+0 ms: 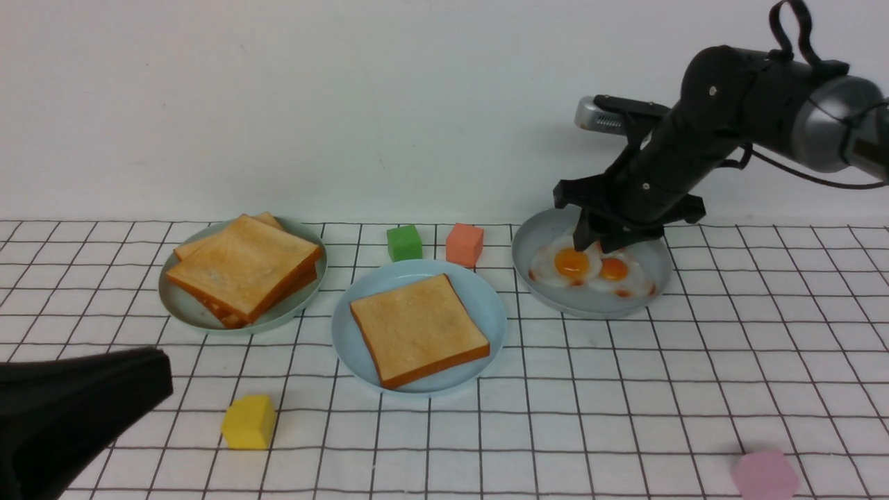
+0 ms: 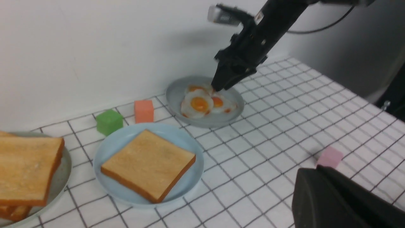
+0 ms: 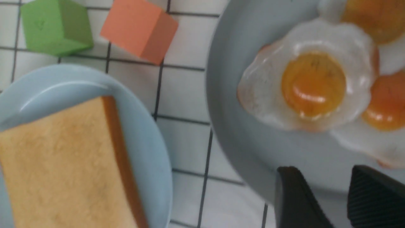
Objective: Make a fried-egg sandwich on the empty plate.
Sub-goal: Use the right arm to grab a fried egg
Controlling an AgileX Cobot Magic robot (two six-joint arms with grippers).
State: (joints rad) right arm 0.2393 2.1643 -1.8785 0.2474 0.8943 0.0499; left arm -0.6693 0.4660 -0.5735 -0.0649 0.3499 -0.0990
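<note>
1. Right fingers [image 3: 294, 196]: spread, with a bare gap between them and nothing held. They are poised low over the grey-green plate [image 1: 597, 305] that sits just right of the sky-blue plate [image 1: 489, 305]. I cannot tell whether they are touching anything.
2. Fried egg [image 1: 571, 266]: lies flat on that grey-green plate, on the side nearest the sky-blue plate, and overlaps two smaller eggs. The fingertips stand at its far edge, not yet around it.
3. Handling, judged: a thin, light, glossy toy, so likely slippery. The domed yolk would squirt out of a pinch. Best hold is the free rim of the white facing the sky-blue plate, clear of the neighbouring eggs. A shallow bite may drag one of them along.
4. Right arm [image 1: 729, 90]: reaches in from right of the sky-blue plate, with the forearm sloping down and the wrist pitched steeply so the fingers point at the plate.
5. The sky-blue plate carries one toast slice [image 1: 417, 328]; the egg goes on it next. Spare toast stack [image 1: 243, 267] sits to its left.
6. Left fingers [image 2: 341, 202]: pressed together and idle, high over the counter [image 1: 625, 417], left of and nearer than the sky-blue plate.
</note>
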